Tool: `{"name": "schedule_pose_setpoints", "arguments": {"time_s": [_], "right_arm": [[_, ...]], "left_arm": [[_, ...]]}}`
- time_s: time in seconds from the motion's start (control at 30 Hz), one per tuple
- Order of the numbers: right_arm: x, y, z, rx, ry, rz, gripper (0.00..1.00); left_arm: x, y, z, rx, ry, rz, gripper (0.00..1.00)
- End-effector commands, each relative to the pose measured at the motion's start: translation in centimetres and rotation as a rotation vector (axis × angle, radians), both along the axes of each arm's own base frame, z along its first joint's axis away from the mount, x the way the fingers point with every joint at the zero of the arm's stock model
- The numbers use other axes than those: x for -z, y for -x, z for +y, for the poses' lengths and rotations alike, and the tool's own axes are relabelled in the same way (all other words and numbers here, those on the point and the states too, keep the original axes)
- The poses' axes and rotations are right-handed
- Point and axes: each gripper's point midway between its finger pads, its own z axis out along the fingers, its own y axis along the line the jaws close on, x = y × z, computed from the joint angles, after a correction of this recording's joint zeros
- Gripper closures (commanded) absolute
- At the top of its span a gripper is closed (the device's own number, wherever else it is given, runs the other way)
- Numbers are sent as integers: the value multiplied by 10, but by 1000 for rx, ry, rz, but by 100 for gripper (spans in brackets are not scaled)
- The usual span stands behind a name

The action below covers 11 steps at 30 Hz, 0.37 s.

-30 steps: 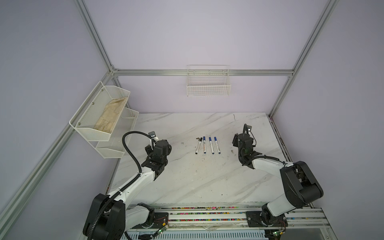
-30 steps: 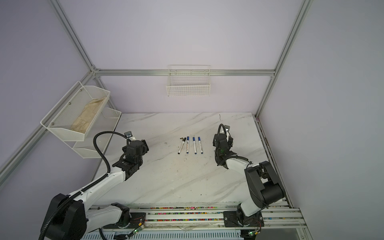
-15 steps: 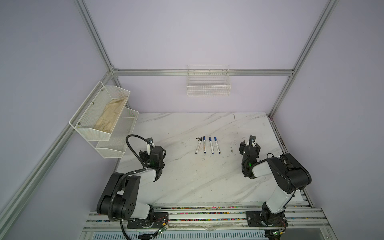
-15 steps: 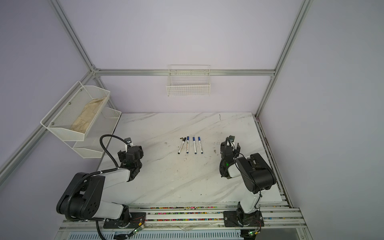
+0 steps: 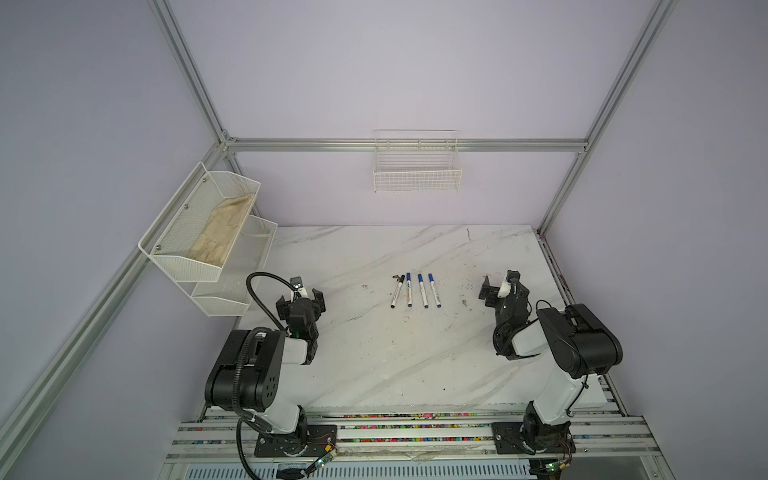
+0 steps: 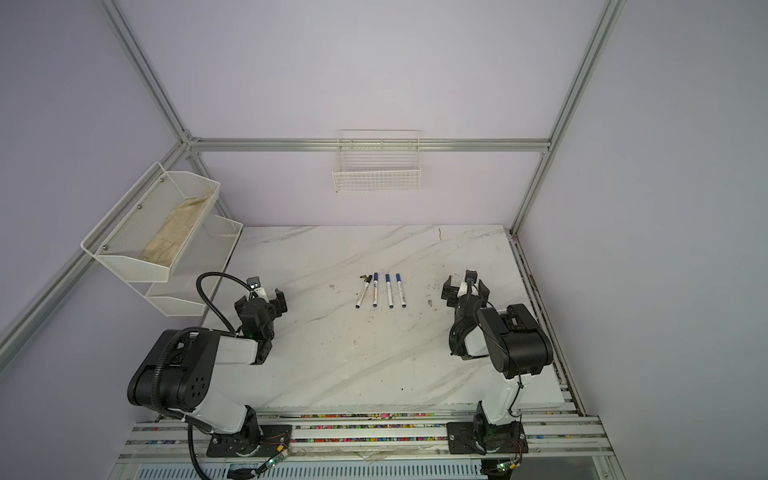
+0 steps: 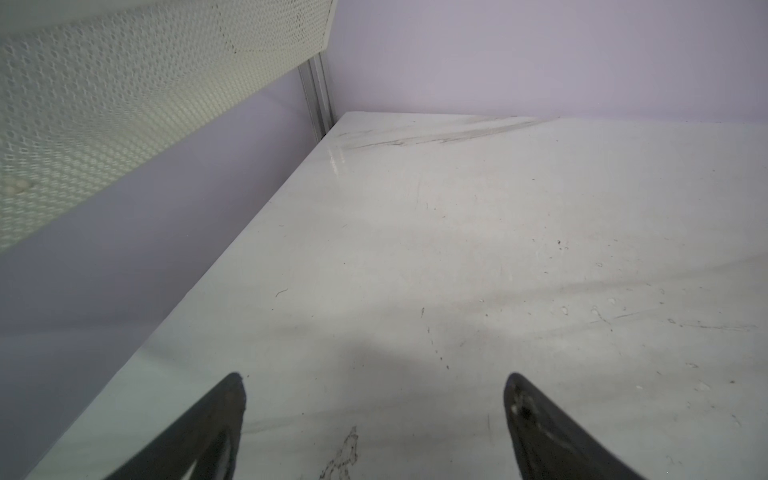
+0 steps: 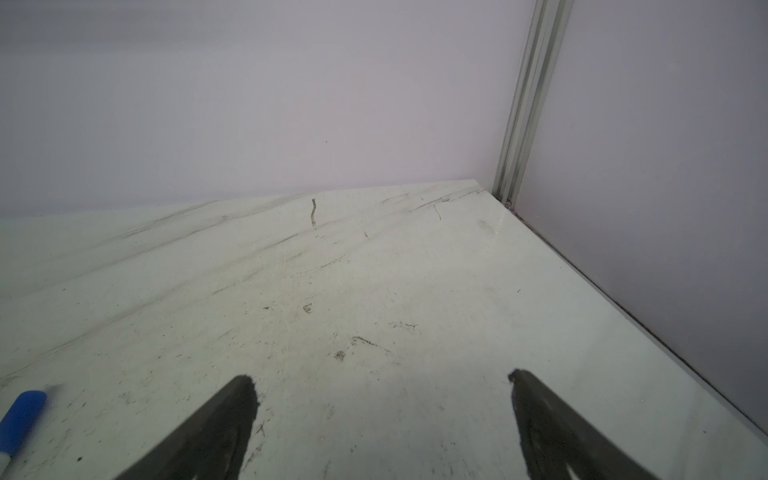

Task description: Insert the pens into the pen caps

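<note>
Both claws sit low over the tabletop (image 5: 374, 357), each on its own side. The left claw (image 5: 300, 296) stands wide with nothing in it; the right claw (image 5: 500, 284) is just as wide and just as empty, and both wrist views bear this out.

The four pens (image 5: 422, 291) lie in a row mid-tabletop, between the two claws and apart from both; their long axes run away from me, near edge toward far wall; the black-ended pen (image 5: 397, 292) slants a little. Blue caps (image 5: 408, 276) look seated on the far ends of the other three; a small dark bit (image 5: 395, 276) by the black-ended pen's far tip I cannot make out.

The right claw is the nearer; the outermost cap (image 8: 23, 413) shows at the edge of its wrist view. I judge any next reach goes sideways and inward, the claw straddling a barrel across its length.
</note>
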Motion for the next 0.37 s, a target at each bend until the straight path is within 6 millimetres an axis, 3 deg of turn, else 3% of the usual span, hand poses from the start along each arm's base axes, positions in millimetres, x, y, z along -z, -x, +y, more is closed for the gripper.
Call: {"name": "schedule_pose_setpoints", "arguments": {"time_s": [0.0,0.13,0.33], "right_arm": [[-18,-5,2,-17,-2,-61,3],[-11,-17,-2,-53,-40,-20,3],[-15,-12,-6,-39,-17,-39,3]], "left_arm": [[-8,0,-3,36,10,-50,5],[-7,0,-2,41,22,-49,3],[-8,0,-3,43,22,-52,4]]}}
